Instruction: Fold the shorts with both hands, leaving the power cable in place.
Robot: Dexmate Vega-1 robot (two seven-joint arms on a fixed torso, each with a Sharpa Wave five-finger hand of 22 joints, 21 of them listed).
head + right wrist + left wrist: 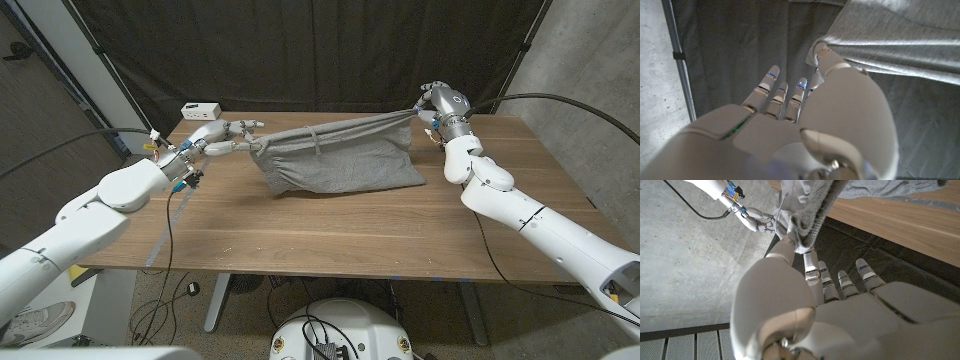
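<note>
I had the left hand (225,134) and right hand (428,101) each pinching a waistband corner of the soft, light shorts (340,160), stretched and sagging over the table (330,235).

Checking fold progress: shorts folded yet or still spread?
Spread, not folded: shorts hang stretched between left hand and right hand, lower edge on table.
</note>
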